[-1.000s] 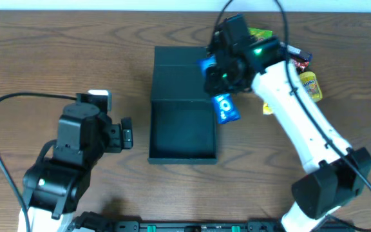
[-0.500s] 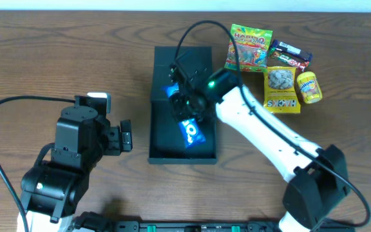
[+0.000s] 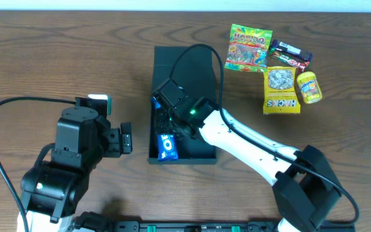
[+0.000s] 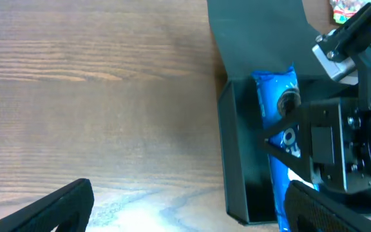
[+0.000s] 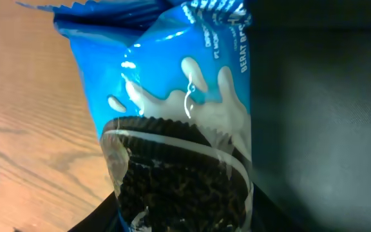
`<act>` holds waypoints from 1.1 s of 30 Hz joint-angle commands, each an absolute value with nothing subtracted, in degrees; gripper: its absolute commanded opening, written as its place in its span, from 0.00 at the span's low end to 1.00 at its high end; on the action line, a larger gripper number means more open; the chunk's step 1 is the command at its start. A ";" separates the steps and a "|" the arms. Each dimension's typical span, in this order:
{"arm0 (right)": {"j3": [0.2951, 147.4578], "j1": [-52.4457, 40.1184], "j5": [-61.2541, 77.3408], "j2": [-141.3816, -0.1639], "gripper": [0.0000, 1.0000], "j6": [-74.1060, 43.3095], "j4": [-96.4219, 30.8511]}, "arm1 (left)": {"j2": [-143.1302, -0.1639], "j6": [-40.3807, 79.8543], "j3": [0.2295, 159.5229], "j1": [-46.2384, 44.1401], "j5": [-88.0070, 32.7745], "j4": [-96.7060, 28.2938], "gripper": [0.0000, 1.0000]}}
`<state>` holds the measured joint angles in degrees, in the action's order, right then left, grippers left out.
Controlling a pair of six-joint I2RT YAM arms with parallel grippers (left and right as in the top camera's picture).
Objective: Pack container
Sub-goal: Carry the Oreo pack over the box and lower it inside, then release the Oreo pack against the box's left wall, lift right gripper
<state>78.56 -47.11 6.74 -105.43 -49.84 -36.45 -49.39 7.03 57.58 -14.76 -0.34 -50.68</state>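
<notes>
The black container (image 3: pixel 201 151) lies open at the table's middle, its flap lid (image 3: pixel 185 67) folded flat toward the back. My right gripper (image 3: pixel 172 125) reaches into the box's left side, shut on a blue cookie packet (image 3: pixel 167 147) that lies low in the front left corner. In the right wrist view the packet (image 5: pixel 185 129) fills the frame between the jaws (image 5: pixel 185 222), with the dark box floor (image 5: pixel 321 116) to the right. My left gripper (image 3: pixel 126 138) is open and empty just left of the box. Its view shows the box wall (image 4: pixel 237 161) and the packet (image 4: pixel 279 109).
Several snacks lie at the back right: a green gummy bag (image 3: pixel 250 46), a black bar (image 3: pixel 290 55), a yellow Hacks bag (image 3: pixel 281 90) and a small yellow packet (image 3: pixel 309 87). The right arm (image 3: pixel 250 145) crosses the middle of the box's right edge.
My right gripper carried the blue packet from the box's right edge across and down into its front left part. The left arm has not moved.
</notes>
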 commanded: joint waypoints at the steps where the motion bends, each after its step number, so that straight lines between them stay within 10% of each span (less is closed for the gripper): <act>1: 78.46 -47.48 5.63 -106.48 0.29 -54.54 -36.14 | -49.21 6.87 59.09 -14.52 -2.22 -50.76 0.95; 11: 78.48 -48.21 6.31 -109.08 0.76 -53.04 -35.27 | -49.23 6.85 59.09 -14.52 -2.61 -50.78 0.95; 16: 78.98 -47.24 8.91 -108.97 0.78 -50.00 -34.92 | -49.23 6.83 59.09 -14.52 -2.59 -51.33 0.95; 21: 79.00 -46.24 8.47 -108.92 0.67 -47.94 -36.71 | -49.23 6.81 59.09 -14.52 -2.57 -51.66 0.95; 28: 78.76 -46.19 -3.40 -109.43 0.01 -46.89 -41.85 | -49.34 6.81 59.09 -14.52 -2.55 -51.64 0.95; 33: 78.52 -46.46 -3.46 -114.34 0.01 -45.54 -41.04 | -49.39 6.81 59.09 -14.52 -2.57 -51.64 0.95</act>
<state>78.59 -46.35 -1.19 -110.74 -46.98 -41.28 -49.39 7.05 57.58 -14.76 -2.59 -51.42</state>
